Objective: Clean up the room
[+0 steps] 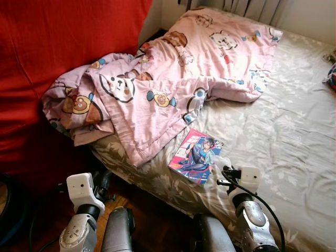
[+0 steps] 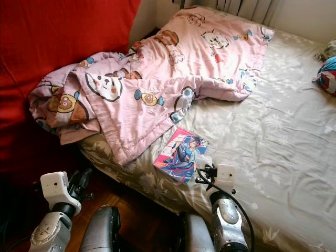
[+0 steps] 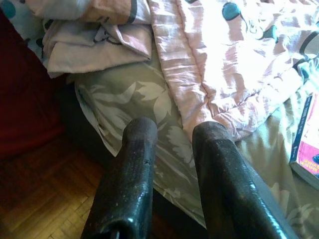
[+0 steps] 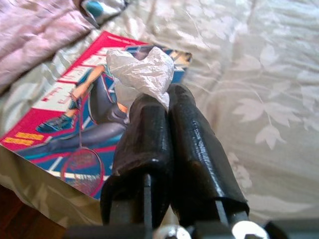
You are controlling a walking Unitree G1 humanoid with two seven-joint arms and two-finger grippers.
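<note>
1. Pinching a crumpled white tissue (image 4: 141, 72), right gripper (image 4: 164, 102) has fingers closed tight, over the magazine (image 1: 196, 156) near bed (image 1: 294, 136) edge.
2. Left gripper (image 3: 174, 134) w/ fingers apart, holding nothing, by bedside under pink quilt (image 1: 157, 79).

Before us our bed (image 1: 294, 131) in a grey leaf-print sheet, a crumpled pink cartoon quilt (image 1: 173, 79) across it, a comic book (image 1: 195, 156) near its edge
</note>
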